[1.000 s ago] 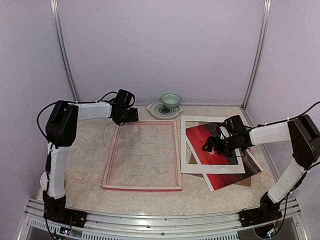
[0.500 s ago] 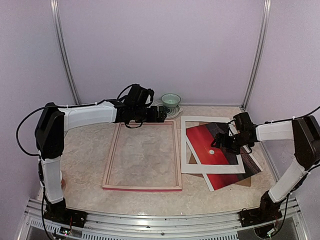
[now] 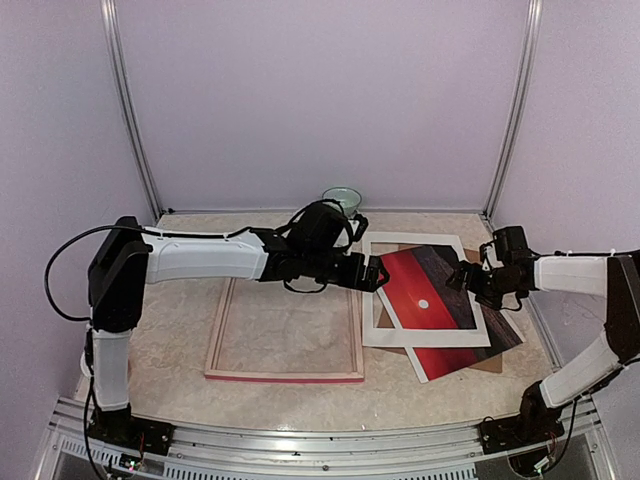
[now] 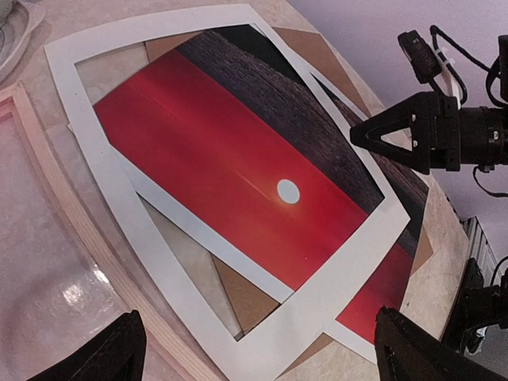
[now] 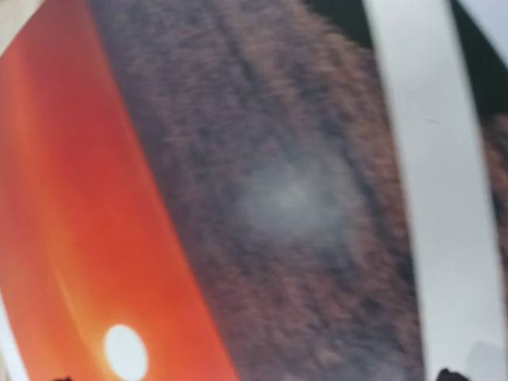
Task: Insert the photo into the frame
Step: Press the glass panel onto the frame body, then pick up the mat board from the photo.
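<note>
Marbled tabletop bears the frame lying flat; just right of it the photo lies askew under a white mat; left gripper hovers wide open, empty, above the mat's left edge; right gripper gapes empty by the photo's right side.

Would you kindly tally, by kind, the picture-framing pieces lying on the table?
frame: 1
photo: 1
white mat: 1
brown backing: 1
Total: 4
</note>
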Available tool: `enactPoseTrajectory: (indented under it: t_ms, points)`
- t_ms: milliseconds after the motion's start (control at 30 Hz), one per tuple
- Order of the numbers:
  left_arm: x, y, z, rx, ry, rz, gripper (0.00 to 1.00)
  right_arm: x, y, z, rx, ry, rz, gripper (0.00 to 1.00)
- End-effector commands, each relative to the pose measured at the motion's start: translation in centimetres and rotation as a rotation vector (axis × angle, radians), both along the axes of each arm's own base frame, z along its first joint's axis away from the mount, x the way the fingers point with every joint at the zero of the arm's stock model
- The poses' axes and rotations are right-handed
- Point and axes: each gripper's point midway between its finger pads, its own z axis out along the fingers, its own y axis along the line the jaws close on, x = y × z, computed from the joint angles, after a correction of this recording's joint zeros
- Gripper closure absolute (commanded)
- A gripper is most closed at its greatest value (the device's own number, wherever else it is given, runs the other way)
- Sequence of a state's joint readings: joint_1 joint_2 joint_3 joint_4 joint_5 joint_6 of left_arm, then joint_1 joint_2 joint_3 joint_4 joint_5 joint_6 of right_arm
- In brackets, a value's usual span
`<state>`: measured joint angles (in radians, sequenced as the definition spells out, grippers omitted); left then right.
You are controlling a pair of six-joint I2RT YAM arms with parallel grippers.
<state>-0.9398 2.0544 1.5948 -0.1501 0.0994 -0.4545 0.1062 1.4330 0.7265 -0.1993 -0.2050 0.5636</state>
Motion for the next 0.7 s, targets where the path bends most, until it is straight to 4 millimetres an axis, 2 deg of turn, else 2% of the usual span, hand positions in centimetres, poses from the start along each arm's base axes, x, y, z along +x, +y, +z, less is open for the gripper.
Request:
enactPoseTrajectory:
  t_ms: [0, 233, 367, 433, 567, 667]
  points:
    - [-2.3, -3.1, -1.1, -0.022, 0.031, -0.078, 0.01, -1.1, -1.7, -0.1, -0.017, 0.019, -0.092, 0.01]
    - [-5.0, -5.6, -2.7, -0.003, 0.056, -0.152, 0.01, -2.9, -2.9, -0.5, -0.049, 0.051, -0.137, 0.01]
    - [-3.8, -5.2, -3.6, 0.012, 0.059, -0.064, 0.01, -3.1, -3.3, -0.8, -0.019, 0.053, -0.15, 0.01]
    - [-3.0, -5.1, -3.3, 0.002, 0.044, -0.03, 0.01, -2.9, -3.4, -1.0, -0.004, 0.056, -0.156, 0.01]
    - [-2.1, -5.8, -2.7, -0.017, 0.025, -0.013, 0.01, -1.8, -3.6, -1.3, 0.018, 0.057, -0.157, 0.01]
    - [-1.6, -6.6, -3.3, -0.017, 0.028, -0.016, 0.01, -0.6, -3.5, -1.5, 0.033, 0.055, -0.148, 0.01]
